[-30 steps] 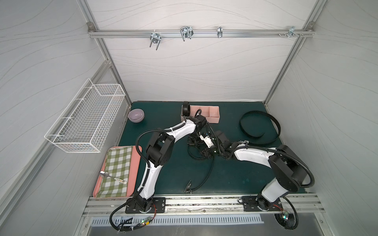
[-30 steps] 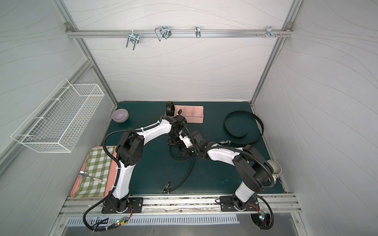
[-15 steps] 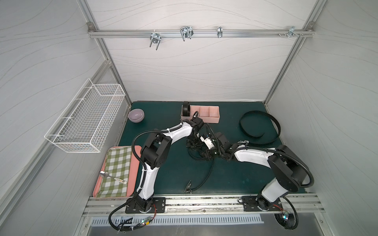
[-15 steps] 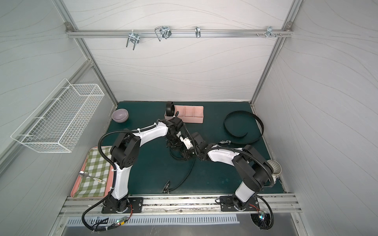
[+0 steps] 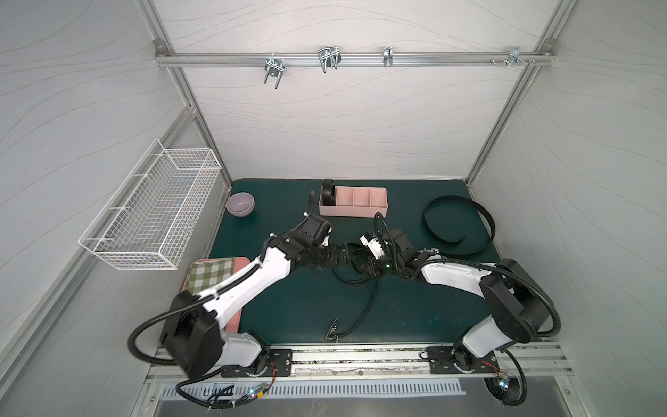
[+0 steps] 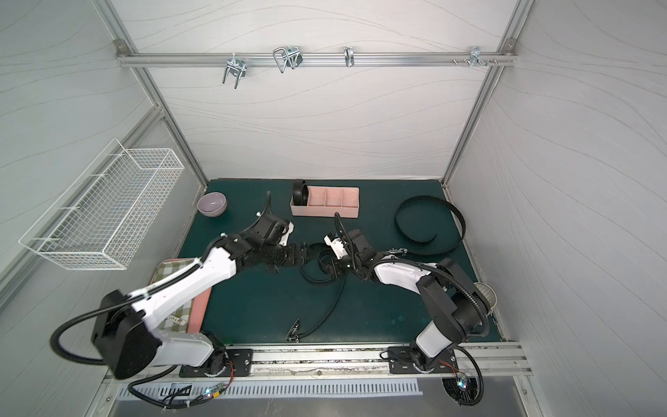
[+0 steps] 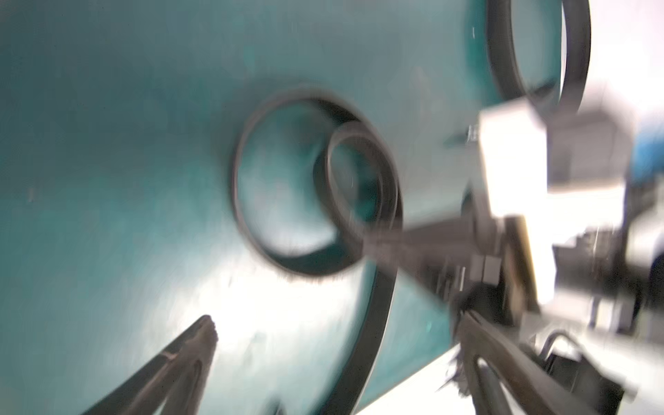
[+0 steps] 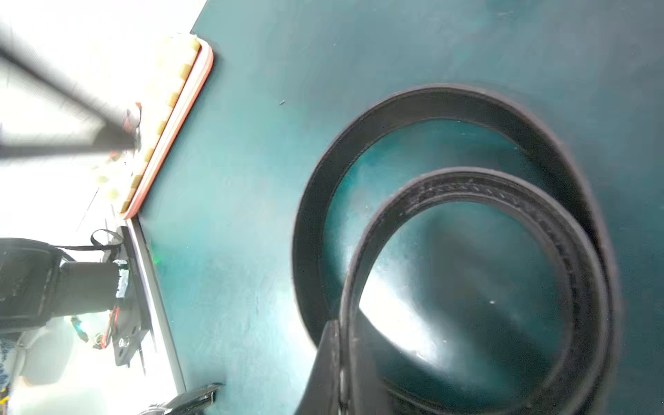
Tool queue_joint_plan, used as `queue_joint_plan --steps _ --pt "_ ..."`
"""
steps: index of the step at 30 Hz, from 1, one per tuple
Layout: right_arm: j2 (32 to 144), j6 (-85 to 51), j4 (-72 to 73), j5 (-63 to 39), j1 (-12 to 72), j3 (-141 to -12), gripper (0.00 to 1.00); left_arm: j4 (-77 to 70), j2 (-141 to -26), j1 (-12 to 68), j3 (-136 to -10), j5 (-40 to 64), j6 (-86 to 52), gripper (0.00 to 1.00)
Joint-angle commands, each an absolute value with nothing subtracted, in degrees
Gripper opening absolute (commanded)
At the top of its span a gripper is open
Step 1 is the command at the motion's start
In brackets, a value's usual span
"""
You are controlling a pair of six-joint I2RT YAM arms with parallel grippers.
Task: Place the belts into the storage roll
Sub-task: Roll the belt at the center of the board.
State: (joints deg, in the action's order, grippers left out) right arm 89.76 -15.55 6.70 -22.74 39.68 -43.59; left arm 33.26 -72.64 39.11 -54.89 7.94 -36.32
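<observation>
The pale-pink storage roll stands at the back, with one coiled belt in its leftmost compartment. A second belt lies in a loose curve at the right. A third belt is half coiled mid-table, its tail ending at a buckle. My right gripper is shut on this coil's strap. My left gripper stands open facing the coil, holding nothing.
A purple bowl sits back left below a white wire basket on the wall. A flat pink tray with a checked cloth lies under my left arm. A small cup stands at the right edge.
My left gripper has gone from shut to wide open and drawn back to the left, away from the mid-table coil. My right gripper stays shut on the belt.
</observation>
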Motion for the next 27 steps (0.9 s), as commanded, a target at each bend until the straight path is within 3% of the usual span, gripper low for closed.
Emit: queue_joint_plan --steps 1,7,13,21,25,26,27 --pt "90.64 -14.69 4.01 -24.56 37.76 -44.03 0.0 33.49 -68.1 46.91 -46.43 -1.95 -40.94 0.99" --pt "91.22 -14.43 2.35 -24.83 36.56 -44.21 0.0 28.68 -63.25 62.57 -37.61 -11.12 -44.41 0.99" --pt "92.38 -15.25 1.9 -25.92 35.39 -44.3 0.0 28.55 -72.88 72.33 -42.56 -16.22 -38.02 0.99" --pt "93.2 -15.21 1.14 -25.88 35.16 -44.65 0.0 26.38 -85.0 74.4 -49.14 -15.72 -29.27 0.99" --pt "93.49 -15.27 0.65 -25.61 35.12 -44.74 0.0 29.49 -90.69 74.38 -52.29 -15.86 -26.11 0.81" --pt "93.48 -15.28 0.57 -25.48 35.07 -44.66 0.0 29.97 -91.83 74.43 -52.84 -15.83 -25.7 0.75" --pt "93.49 -15.21 0.45 -24.94 35.09 -44.57 0.0 30.42 -92.85 74.42 -53.15 -15.85 -25.45 0.61"
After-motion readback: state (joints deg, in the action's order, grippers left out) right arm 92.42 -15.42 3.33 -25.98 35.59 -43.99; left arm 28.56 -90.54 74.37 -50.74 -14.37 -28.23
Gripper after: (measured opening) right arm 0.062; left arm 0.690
